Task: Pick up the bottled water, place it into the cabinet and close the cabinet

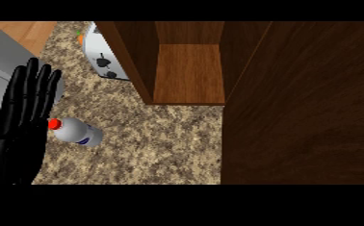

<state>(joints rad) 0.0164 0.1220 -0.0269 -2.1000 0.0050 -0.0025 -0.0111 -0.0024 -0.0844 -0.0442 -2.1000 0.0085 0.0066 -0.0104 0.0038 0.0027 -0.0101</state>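
Note:
A bottled water (78, 131) with a red cap and a blue label stands upright on the speckled granite counter (156, 143), cap on top. My left hand (25, 109) shows at the left edge, open, fingers straight up, resting; the bottle's cap sits right beside its palm. The wooden cabinet (188, 71) stands open behind the bottle, its inner shelf bare. Its open door (292, 105) fills the right side of the view. My right hand shows nowhere.
A white toaster (103, 56) stands on the counter left of the cabinet, with something orange and green behind it. A grey surface (18, 56) lies at the far left. Bare counter stretches between bottle and cabinet.

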